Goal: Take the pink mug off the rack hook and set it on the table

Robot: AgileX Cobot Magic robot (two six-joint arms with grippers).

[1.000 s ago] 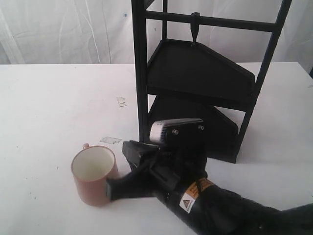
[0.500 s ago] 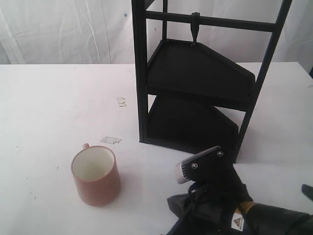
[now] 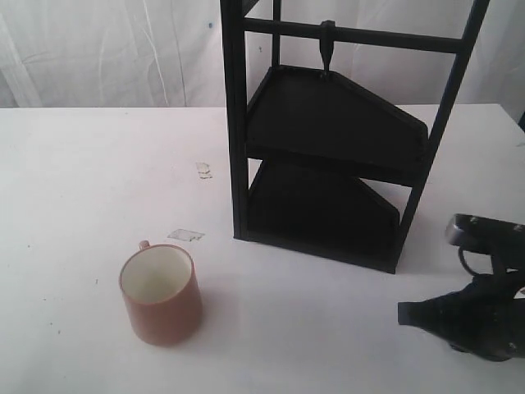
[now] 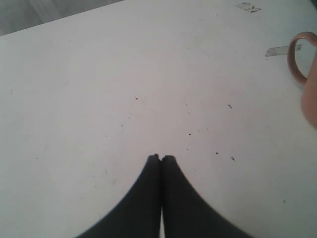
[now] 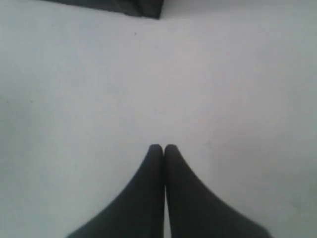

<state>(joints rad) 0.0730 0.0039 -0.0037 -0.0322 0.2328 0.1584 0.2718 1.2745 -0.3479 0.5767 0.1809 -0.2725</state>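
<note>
The pink mug [image 3: 161, 294] stands upright on the white table [image 3: 98, 180], front left, its white inside showing and its handle toward the back. One edge of the left wrist view catches the pink mug [image 4: 304, 82], handle included. The rack hook [image 3: 327, 49] hangs bare from the crossbar of the black rack [image 3: 328, 139]. My right gripper [image 3: 404, 313] is shut and empty at the front right, well clear of the mug; its fingers [image 5: 163, 147] meet over bare table. My left gripper [image 4: 161, 157] is shut over the tabletop, holding nothing, and does not appear in the exterior view.
Bits of clear tape [image 3: 185, 235] and a scuff [image 3: 203, 170] lie on the table left of the rack. The rack's foot [image 5: 143, 7] shows at the far edge of the right wrist view. A white curtain [image 3: 98, 49] hangs behind.
My right arm has drawn back from beside the mug to the front right corner, its gripper now shut. The mug stays where it stood.
</note>
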